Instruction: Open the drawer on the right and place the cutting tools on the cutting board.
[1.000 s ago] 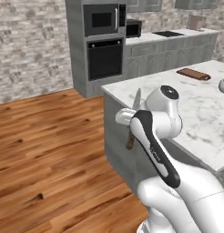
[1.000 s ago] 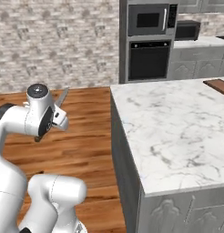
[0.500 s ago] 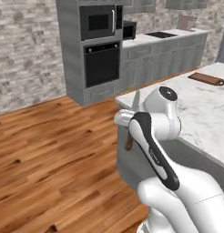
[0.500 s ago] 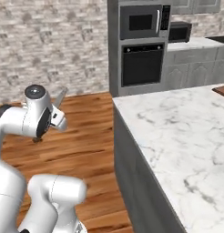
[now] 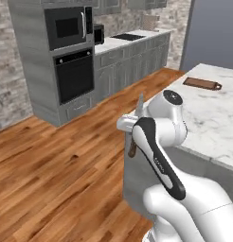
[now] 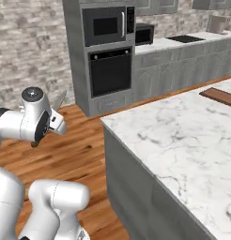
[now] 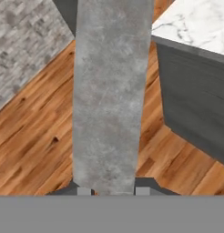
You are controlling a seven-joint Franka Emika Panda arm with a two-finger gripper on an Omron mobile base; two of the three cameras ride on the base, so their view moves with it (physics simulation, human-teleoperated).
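**Knife pinched in the gripper, board way over on the island**

The arm is holding the knife point(image 7: 109, 95) out over the wood floor point(image 5: 52, 170), off the corner of the marble island point(image 6: 183, 145). In the hand view the grey blade runs straight up toward 12 o'clock from between the two fingertips point(image 7: 83, 191), which sit tight against it on either side — so the gripper point(image 7: 110, 191) is clamped on the knife, not spread.

In the left base view the blade point(image 5: 139, 105) pokes up at about 12 o'clock from the wrist, and the dark handle point(image 5: 133, 147) hangs below it at roughly 6 o'clock. The right base view shows the same thing from the other side: the blade tip point(image 6: 58, 101) slants up toward 1 o'clock beside the white wrist, the handle end point(image 6: 34, 143) peeking out underneath.

The cutting board point(image 5: 201, 83) lies flat on the island top — at about 2 o'clock from the gripper in the left base view, well apart from it. In the right base view the cutting board point(image 6: 219, 96) sits at the far right edge of the picture, partly cut off.

Behind it all there's a wall oven point(image 6: 110, 72) with a microwave point(image 6: 104, 26) stacked above, and a grey counter point(image 5: 132, 40) running along the back wall.
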